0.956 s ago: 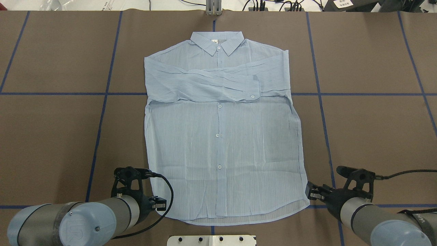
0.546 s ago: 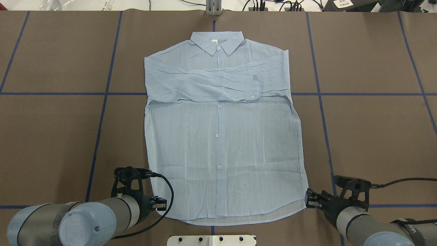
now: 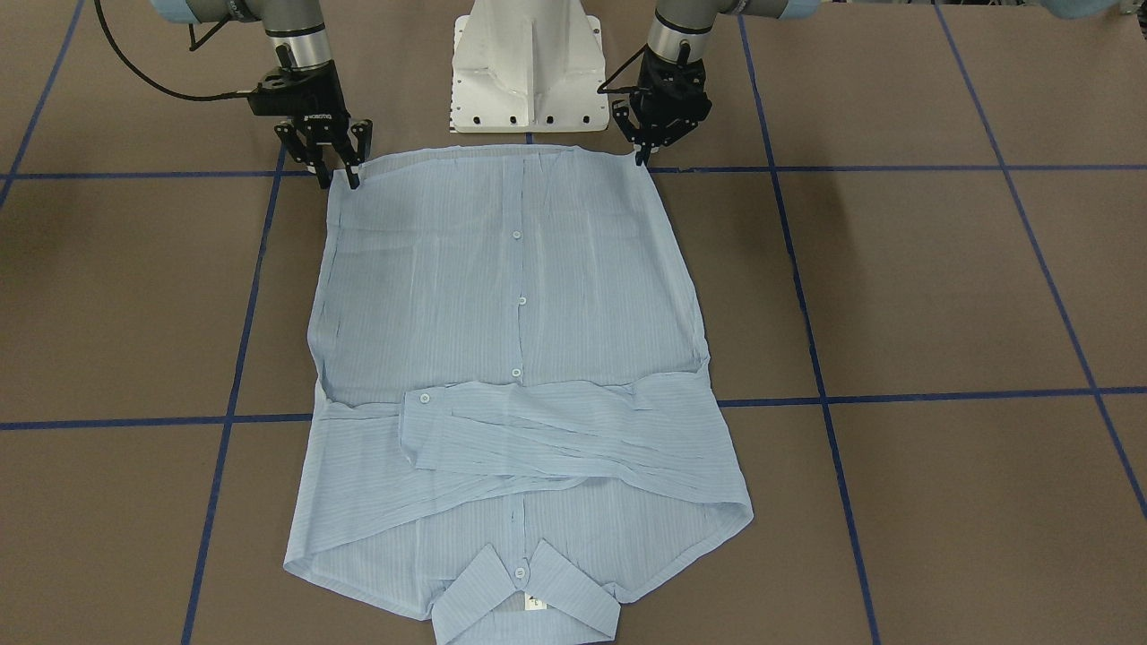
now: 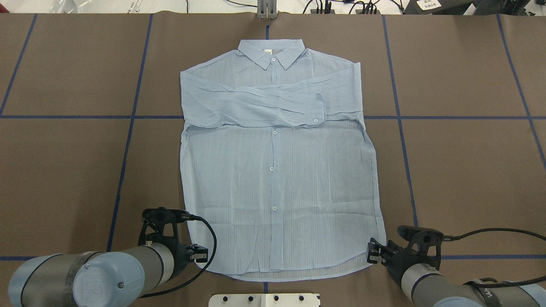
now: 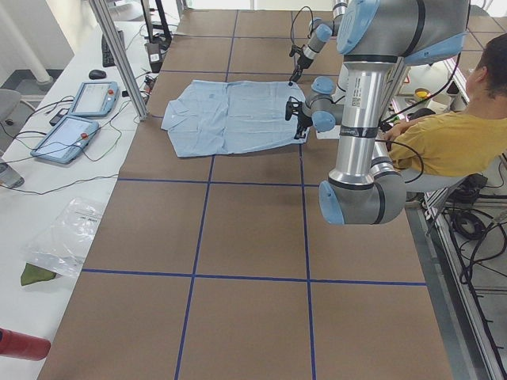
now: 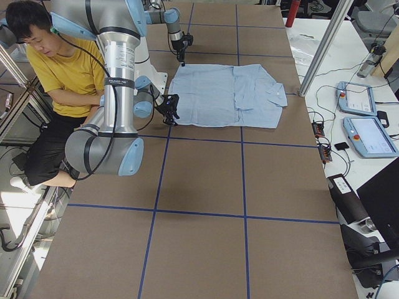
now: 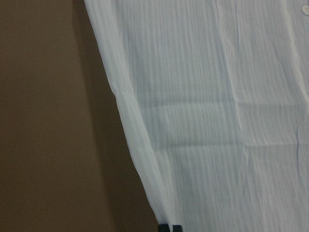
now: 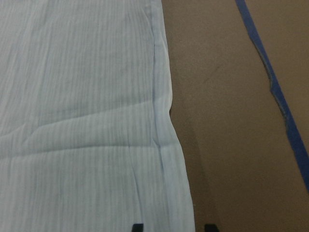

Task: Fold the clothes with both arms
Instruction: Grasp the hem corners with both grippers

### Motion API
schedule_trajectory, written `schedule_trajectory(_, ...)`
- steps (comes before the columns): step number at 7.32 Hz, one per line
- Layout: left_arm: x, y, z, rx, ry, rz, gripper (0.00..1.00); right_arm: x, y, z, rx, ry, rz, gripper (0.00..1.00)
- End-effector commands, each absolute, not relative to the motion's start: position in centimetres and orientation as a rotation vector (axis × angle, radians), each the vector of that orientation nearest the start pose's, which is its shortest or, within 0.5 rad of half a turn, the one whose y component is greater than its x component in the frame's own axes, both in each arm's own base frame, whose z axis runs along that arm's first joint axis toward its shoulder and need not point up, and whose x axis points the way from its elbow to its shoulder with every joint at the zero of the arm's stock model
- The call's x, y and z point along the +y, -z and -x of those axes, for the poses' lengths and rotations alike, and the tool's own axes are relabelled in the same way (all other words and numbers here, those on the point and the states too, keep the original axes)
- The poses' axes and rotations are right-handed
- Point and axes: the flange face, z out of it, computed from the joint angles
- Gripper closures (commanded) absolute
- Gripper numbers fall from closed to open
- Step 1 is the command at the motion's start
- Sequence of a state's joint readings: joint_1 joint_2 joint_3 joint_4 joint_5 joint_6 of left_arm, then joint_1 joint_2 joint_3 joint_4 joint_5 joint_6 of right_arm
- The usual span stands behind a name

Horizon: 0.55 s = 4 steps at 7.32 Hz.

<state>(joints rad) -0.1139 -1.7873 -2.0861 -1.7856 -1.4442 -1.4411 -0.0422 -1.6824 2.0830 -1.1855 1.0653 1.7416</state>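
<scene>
While the shirt [image 4: 273, 170] lies flat and buttoned on the table [image 4: 64, 170], collar [image 4: 271, 53] far from the robot and sleeves [image 4: 256, 106] crossed over the chest, both arms work the near hem [image 4: 298, 270].

Left gripper [image 4: 204, 254]: tips pinched together at the left hem corner, apparently holding the fabric edge.

Right gripper [image 4: 369, 252]: jaws spread, low at the right hem corner. Its wrist view shows the side seam running between the two tips, not yet clamped.

Likely step: securing both corners before carrying the hem up toward the collar.

Risks:
- The cloth is thin, so the right jaws may close on the top layer only, or beside the seam, and lift nothing.
- A shallow pinch on the left could slip once tension rises.
- If the corners lift unevenly the fold line would skew.
- Dragging rather than lifting could pull the crossed sleeves out of place.
</scene>
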Motion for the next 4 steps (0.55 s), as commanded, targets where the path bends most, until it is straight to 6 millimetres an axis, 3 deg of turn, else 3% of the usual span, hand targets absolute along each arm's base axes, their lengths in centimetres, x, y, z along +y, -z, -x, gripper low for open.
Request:
schedule_trajectory(1,-20.41,-29.24,-50.16,0.924,0.047,-0.230,1.00,-15.97,-42.48,45.53,-0.792,-0.316,-0.398,0.57)
schedule_trajectory(3,-20.41,-29.24,-50.16,0.924,0.049,-0.230,1.00,-15.54,-42.42,45.72,-0.797,-0.315,-0.389,0.97)
schedule_trajectory(4,-20.41,-29.24,-50.16,0.924,0.049,-0.230,1.00,-15.16,-42.25,45.79,-0.806,-0.324,-0.383,1.00)
